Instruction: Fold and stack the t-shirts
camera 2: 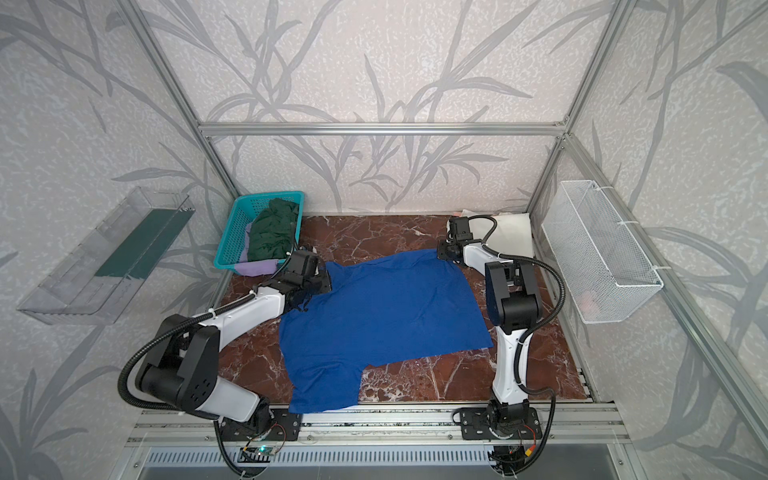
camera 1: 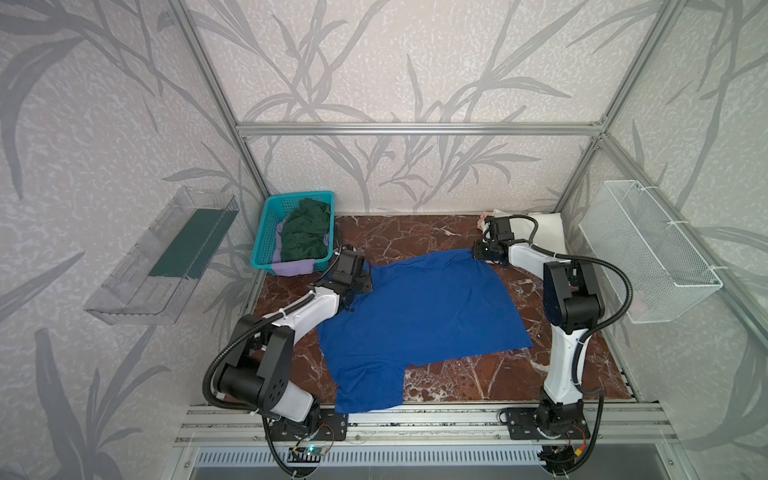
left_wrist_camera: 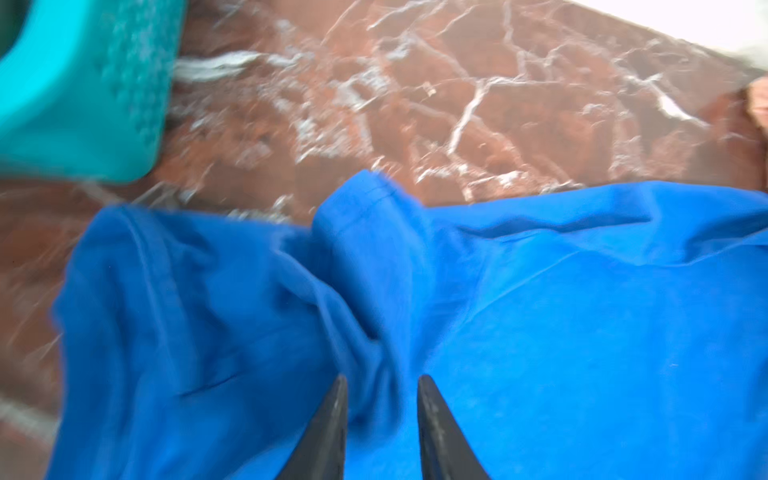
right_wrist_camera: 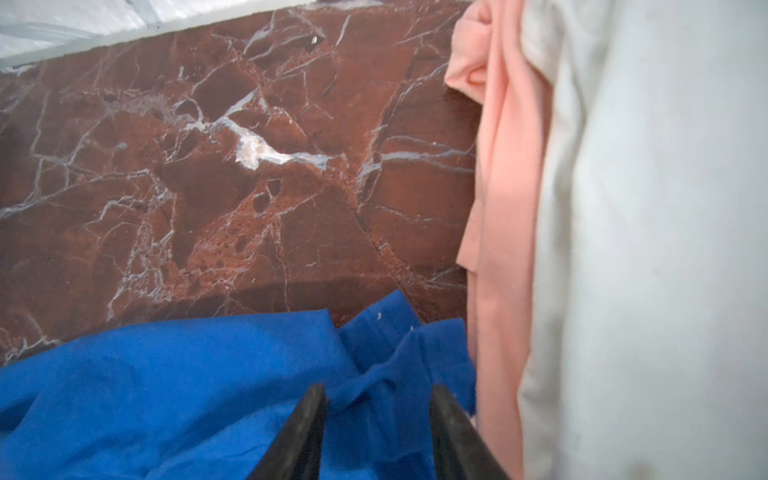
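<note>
Nearest me, the blue tee [camera 1: 419, 316] lies spread over the middle of the worktop [camera 1: 457, 374], with one sleeve reaching the near edge; both top views show it flat and plain blue [camera 2: 382, 307]. My left tool [left_wrist_camera: 382, 380] sits low at the tee's far-left corner, its jaws standing apart with a bunched ridge of blue cloth lying loose between them, not pinched. My right tool [right_wrist_camera: 378, 388] is at the tee's far-right corner, jaws likewise apart over the rumpled hem, gripping nothing. Farther back on the left, just beyond my left tool, stands the basket [camera 1: 266, 232]. It holds a crumpled green tee [camera 1: 305, 237] heaped on top and a lavender tee [camera 1: 291, 269] under it, which spills over the basket's near rim. In the far-right corner, just behind my right tool, a cream tee [right_wrist_camera: 644, 249] lies on a peach tee [right_wrist_camera: 503, 166], whose edge pokes out beside the blue hem. On the left wall hangs a clear tray [camera 1: 162, 257] with a dark green strip [camera 1: 187, 245] along its floor. On the right wall hangs a wire basket [camera 1: 648, 257]; a faint pink blur shows through its mesh in a top view, and I cannot tell what it is.
</note>
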You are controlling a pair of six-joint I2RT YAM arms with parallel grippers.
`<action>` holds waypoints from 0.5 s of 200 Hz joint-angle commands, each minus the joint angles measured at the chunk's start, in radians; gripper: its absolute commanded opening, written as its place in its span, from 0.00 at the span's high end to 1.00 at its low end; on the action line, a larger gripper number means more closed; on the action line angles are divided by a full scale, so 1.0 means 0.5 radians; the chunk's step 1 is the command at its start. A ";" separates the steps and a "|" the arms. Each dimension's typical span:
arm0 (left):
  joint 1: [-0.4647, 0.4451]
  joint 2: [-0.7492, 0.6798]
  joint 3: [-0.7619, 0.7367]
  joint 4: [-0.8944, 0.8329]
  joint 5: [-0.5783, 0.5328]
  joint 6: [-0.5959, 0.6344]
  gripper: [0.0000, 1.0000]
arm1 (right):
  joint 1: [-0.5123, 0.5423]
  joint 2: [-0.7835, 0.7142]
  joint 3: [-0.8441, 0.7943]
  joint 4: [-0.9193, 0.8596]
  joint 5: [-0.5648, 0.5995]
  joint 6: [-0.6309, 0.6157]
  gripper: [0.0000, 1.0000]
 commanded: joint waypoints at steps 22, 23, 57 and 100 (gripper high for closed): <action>-0.018 -0.226 -0.210 0.112 -0.238 -0.161 0.68 | 0.012 -0.214 -0.238 0.056 0.098 0.225 0.56; -0.018 -0.228 -0.211 0.109 -0.241 -0.164 0.68 | 0.012 -0.214 -0.239 0.053 0.098 0.225 0.56; -0.018 -0.205 -0.178 0.021 -0.279 -0.137 0.68 | 0.048 -0.250 -0.267 -0.117 0.145 0.222 0.57; -0.018 -0.082 -0.078 0.048 -0.200 -0.076 0.63 | 0.059 -0.407 -0.456 -0.126 0.173 0.247 0.57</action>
